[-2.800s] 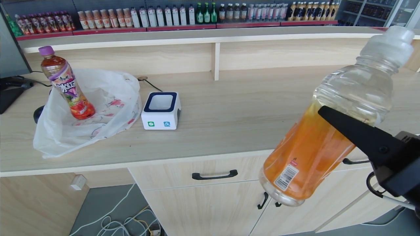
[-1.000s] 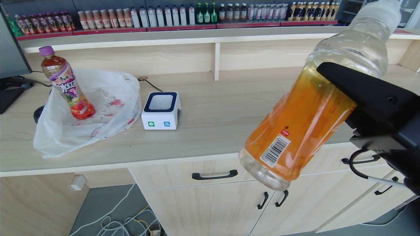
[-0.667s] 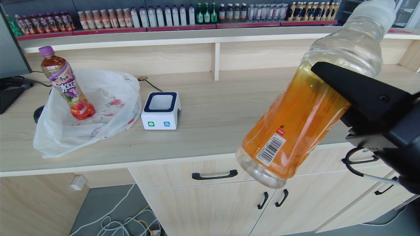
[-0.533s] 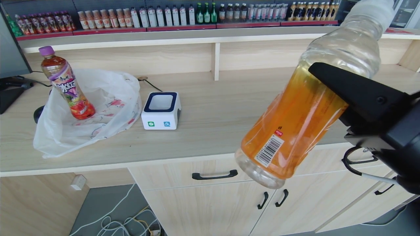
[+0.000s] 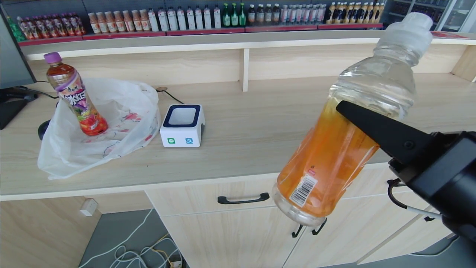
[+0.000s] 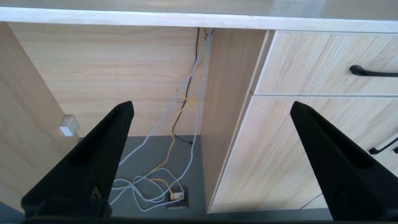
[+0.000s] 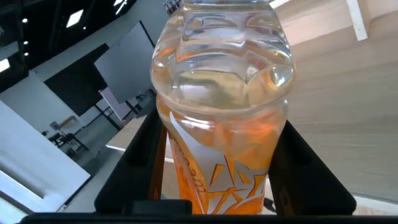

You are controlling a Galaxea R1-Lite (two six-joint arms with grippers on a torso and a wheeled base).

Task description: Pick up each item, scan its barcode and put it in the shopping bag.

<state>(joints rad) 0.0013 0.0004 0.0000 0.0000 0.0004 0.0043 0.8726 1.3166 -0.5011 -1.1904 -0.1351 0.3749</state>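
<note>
My right gripper (image 5: 359, 121) is shut on an orange drink bottle (image 5: 342, 141) with a white cap, held tilted in the air in front of the counter's right part, barcode facing down-left. The right wrist view looks along the same bottle (image 7: 221, 124) clamped between the black fingers (image 7: 146, 162). A white barcode scanner (image 5: 183, 125) sits on the counter, well left of the held bottle. A white shopping bag (image 5: 100, 126) lies at the left with a purple-capped tea bottle (image 5: 76, 95) standing in it. My left gripper (image 6: 211, 162) is held open above the counter's height, holding nothing.
The wooden counter (image 5: 245, 126) has a raised back ledge and divider (image 5: 244, 69). Drawers with black handles (image 5: 243, 199) sit under it. A dark monitor (image 5: 11, 56) stands at far left. Cables (image 6: 168, 180) lie on the floor. Shelves of bottles (image 5: 223, 16) line the back.
The right gripper with the orange bottle rose and swung left, then in the last half second dropped lower and tipped the bottle more upright. Bag, scanner and tea bottle stayed put.
</note>
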